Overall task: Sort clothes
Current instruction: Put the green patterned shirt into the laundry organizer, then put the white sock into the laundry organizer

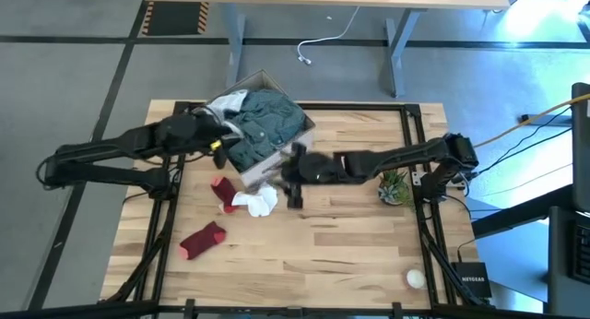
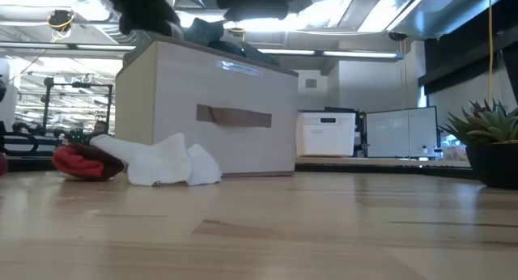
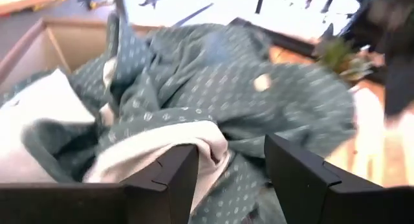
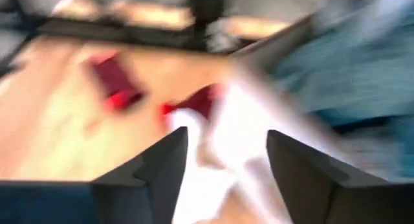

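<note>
A teal-green patterned garment (image 1: 267,121) with a pale lining (image 3: 155,146) fills a beige cardboard box (image 1: 256,171), beside a white piece (image 1: 226,104). My left gripper (image 1: 221,144) is open at the box's left side; in the left wrist view (image 3: 226,179) its fingers stand just over the teal garment. My right gripper (image 1: 293,179) is open and empty above the table at the box's near right corner; in the right wrist view (image 4: 226,166) it faces the small white pieces (image 1: 256,202). Two dark red socks (image 1: 222,191) (image 1: 202,239) lie on the table.
A potted plant (image 1: 395,186) stands at the right, and a small white ball (image 1: 416,278) lies near the front right corner. In the low view the white pieces (image 2: 166,163) and a red sock (image 2: 81,161) lie against the box's front wall (image 2: 235,118).
</note>
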`<action>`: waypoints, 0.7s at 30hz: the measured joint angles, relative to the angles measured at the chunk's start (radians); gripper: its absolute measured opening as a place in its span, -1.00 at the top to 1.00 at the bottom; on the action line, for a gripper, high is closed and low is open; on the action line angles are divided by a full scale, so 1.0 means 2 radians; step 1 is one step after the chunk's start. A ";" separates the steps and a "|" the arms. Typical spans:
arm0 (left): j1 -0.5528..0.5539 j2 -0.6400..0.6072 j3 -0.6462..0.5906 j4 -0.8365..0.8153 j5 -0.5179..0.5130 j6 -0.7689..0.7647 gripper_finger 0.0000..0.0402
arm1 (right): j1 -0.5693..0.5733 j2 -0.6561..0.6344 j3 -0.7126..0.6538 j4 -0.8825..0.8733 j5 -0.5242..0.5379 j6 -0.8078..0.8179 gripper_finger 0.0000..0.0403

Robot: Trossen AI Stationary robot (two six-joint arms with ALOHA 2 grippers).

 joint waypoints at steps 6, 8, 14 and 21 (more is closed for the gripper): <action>-0.017 -0.040 0.000 -0.019 0.000 0.000 0.15 | 0.029 0.058 0.000 -0.014 -0.024 -0.022 -0.35; -0.017 -0.047 0.000 -0.041 0.000 -0.006 0.15 | 0.030 0.087 0.000 0.004 -0.010 -0.031 -0.37; -0.017 -0.047 -0.006 -0.053 -0.003 -0.017 0.15 | 0.019 0.176 0.002 0.088 -0.006 -0.064 -0.36; -0.017 -0.029 -0.006 -0.036 -0.005 -0.017 0.15 | -0.004 0.252 0.043 0.098 0.016 -0.068 -0.34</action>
